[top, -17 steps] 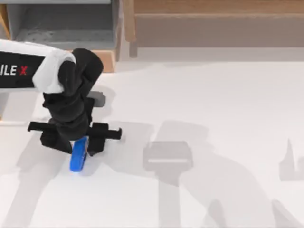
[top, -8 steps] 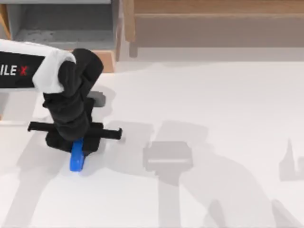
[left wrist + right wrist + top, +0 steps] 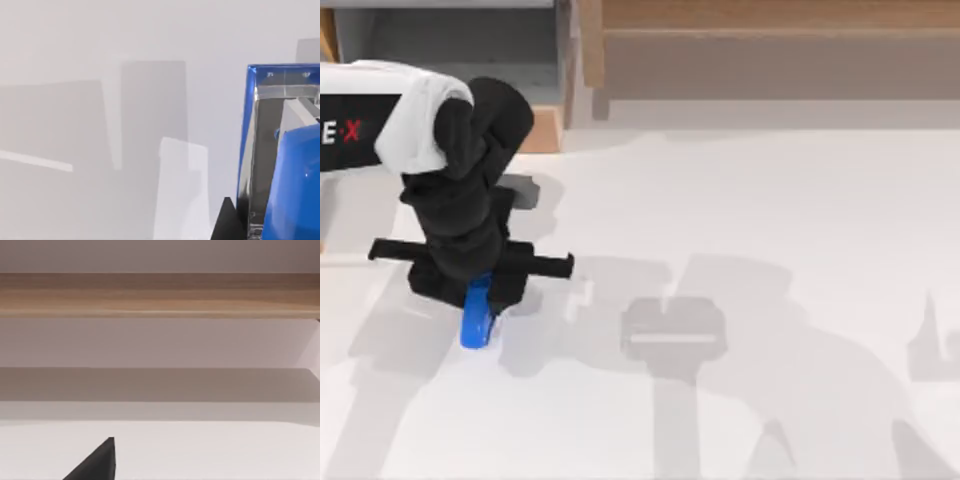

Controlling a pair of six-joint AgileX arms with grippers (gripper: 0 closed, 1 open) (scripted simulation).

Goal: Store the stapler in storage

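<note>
The left arm's black section carried white and red lettering cut off at the frame edge, with only "E·X" readable in the top view. The left arm's black two-finger gripper [image 3: 478, 297] stood over the left part of the white table [image 3: 770, 220], its fingers closed narrowly on the small elongated bright blue stapler [image 3: 476, 318]. The upper part of the stapler was hidden beneath the gripper body; only its lower rounded end projected below. In the left wrist view the stapler [image 3: 295, 185] was cut off by the frame, showing blue casing and a grey metal strip. A wooden-edged grey storage compartment [image 3: 460, 50] lay at the table's far left, partly covered by the arm. The right gripper's state could not be determined.
</note>
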